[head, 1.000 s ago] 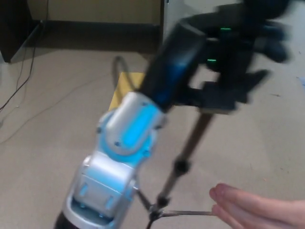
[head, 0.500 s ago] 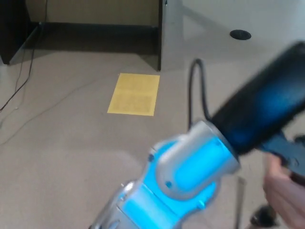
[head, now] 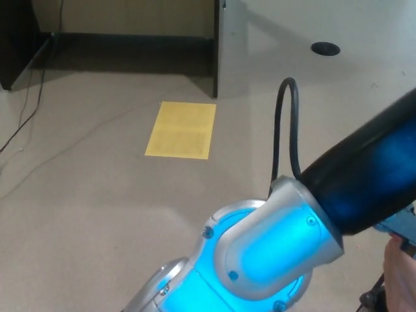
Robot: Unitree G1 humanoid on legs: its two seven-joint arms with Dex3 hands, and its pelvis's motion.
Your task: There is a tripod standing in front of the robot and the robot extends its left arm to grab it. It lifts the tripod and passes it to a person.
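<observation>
Head view: the robot's left arm (head: 279,253) fills the lower right, a silver and glowing blue elbow joint leading into a black forearm (head: 364,175) that runs up and off the right edge. The left robot hand is out of frame past that edge, so cannot tell whether it is grasping, clenched or released. The right robot hand does not show either. A black cable (head: 286,123) loops up from the elbow joint, arching above the forearm. At the bottom right corner, just below the forearm, a person's hand (head: 400,276) shows in part, and beside it a small dark piece (head: 374,298), possibly part of the tripod, too little visible to be sure; the rest of the tripod is hidden or out of frame. On the beige floor (head: 84,195), a yellow sheet (head: 181,129) lies flat, well apart from the arm, up and to its left. Beyond the sheet stands a grey panel edge (head: 218,49) with a dark recess to its left. A thin wire (head: 26,123) trails along the floor far left of the sheet. A dark round floor fitting (head: 325,48) sits up right of the sheet.
</observation>
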